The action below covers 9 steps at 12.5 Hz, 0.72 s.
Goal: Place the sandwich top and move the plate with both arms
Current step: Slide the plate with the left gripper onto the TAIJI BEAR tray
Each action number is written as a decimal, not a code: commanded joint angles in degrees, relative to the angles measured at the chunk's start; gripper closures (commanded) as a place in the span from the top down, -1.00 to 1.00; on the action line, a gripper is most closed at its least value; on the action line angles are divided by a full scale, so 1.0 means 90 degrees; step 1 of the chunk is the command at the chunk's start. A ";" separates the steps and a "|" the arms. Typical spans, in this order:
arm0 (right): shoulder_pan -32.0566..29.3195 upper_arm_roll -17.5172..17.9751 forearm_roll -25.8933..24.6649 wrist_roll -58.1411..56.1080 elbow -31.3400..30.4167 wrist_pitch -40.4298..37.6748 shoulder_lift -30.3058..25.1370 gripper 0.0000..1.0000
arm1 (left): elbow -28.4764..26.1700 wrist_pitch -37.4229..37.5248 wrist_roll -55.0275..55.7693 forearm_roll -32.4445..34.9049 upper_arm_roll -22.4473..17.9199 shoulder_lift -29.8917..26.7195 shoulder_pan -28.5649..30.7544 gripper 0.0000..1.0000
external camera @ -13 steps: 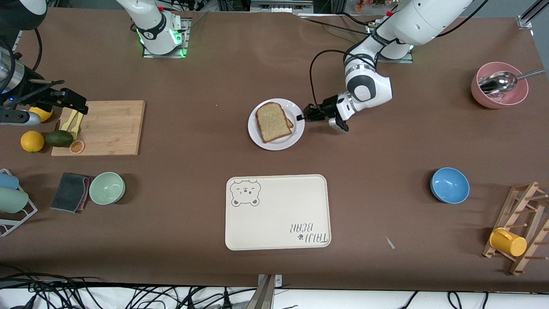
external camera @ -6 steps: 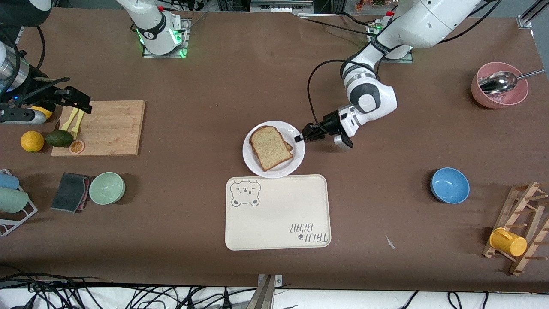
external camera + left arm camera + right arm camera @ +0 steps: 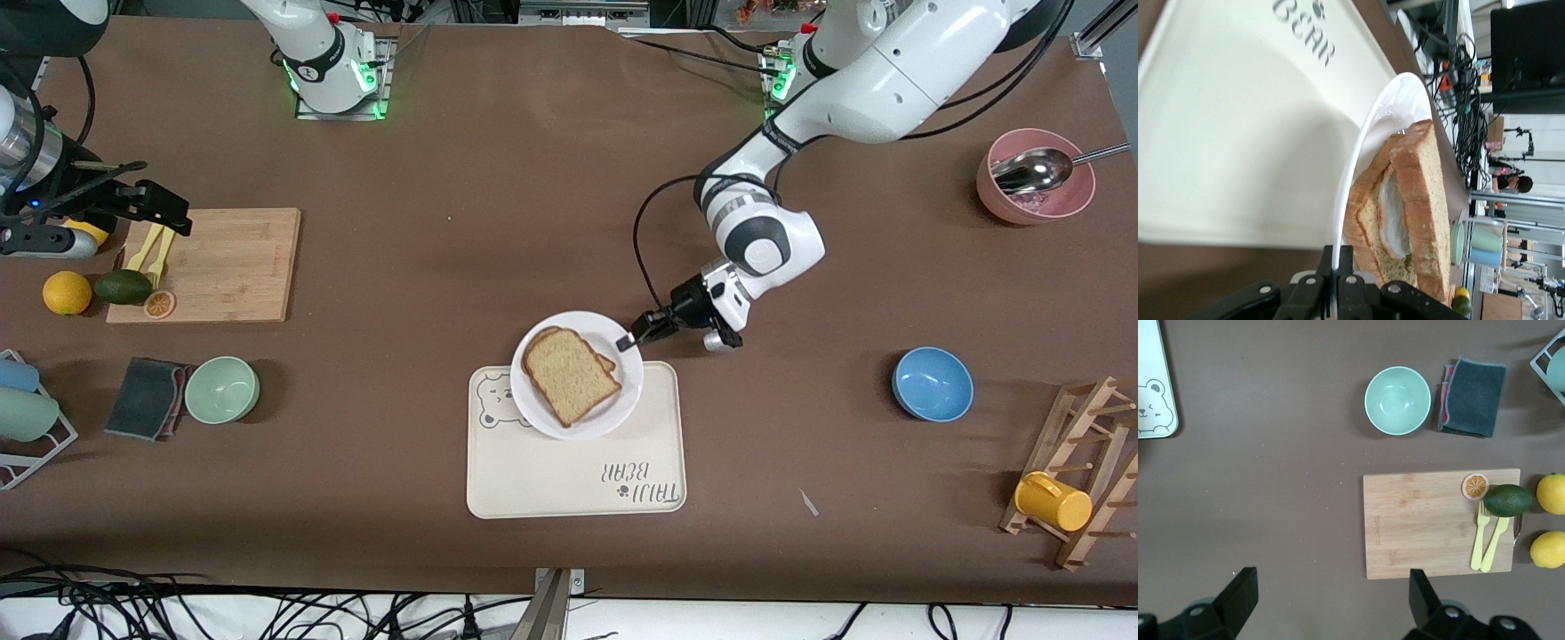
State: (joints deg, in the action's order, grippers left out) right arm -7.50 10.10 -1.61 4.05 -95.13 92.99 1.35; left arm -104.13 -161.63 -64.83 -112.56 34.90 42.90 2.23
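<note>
Step in hand: sandwich top [image 3: 572, 373] already sits on the stack, so by my reading the plate move is under way, done by one arm only.
Right pincer [image 3: 160, 206]: hangs over the bamboo cutting board [image 3: 218, 264] at the right arm's end of the desk, its fingers [image 3: 1236, 599] spread wide apart and holding nothing; this arm waits.
Cutting board load: a yellow fork and knife, an avocado [image 3: 1507, 500] and an orange slice [image 3: 1475, 486] at one short edge, with two lemons [image 3: 1553, 493] on the desk just beside it.
Sandwich: the plain speckled slice lies flat on a lower slice, something pale and white showing between them in the left wrist view [image 3: 1395, 220].
Plate [image 3: 548, 416]: white and round, carried partly over the tray's edge that faces the robots, covering part of the bear drawing [image 3: 491, 402] at that corner.
Tray [image 3: 569, 480]: cream, rectangular, in the middle of the desk near its front edge.
Left pincer [image 3: 627, 340]: clamped together on the plate's rim on the side toward the left arm's end of the desk.
Next move calls for: bringing the plate over the tray's middle, keeping it level so the slices do not slide, then lowering it flat before the rim is let go.
Risk: a one-sided rim grip could let the plate tip.
</note>
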 commanded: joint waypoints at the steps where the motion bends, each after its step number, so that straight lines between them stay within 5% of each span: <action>1: -0.0026 0.0070 -0.0095 0.0068 -0.0006 -0.0010 0.0006 1.00 | 0.1010 -0.0098 0.0219 -0.0169 -0.0535 0.0437 -0.0558 -1.00; 3: -0.0026 0.0070 -0.0095 0.0068 -0.0006 0.0009 0.0006 1.00 | 0.1364 -0.0098 0.0425 -0.0159 -0.1277 0.0536 -0.1144 -1.00; 9: -0.0026 0.0079 -0.0105 0.0068 -0.0006 0.0068 0.0104 1.00 | 0.1540 -0.0137 0.0591 -0.0208 -0.1583 0.0653 -0.1663 -1.00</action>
State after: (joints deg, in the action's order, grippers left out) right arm -7.50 10.31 -1.62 4.05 -95.19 93.19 2.43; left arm -93.07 -161.94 -60.49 -112.56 22.45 48.01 -10.01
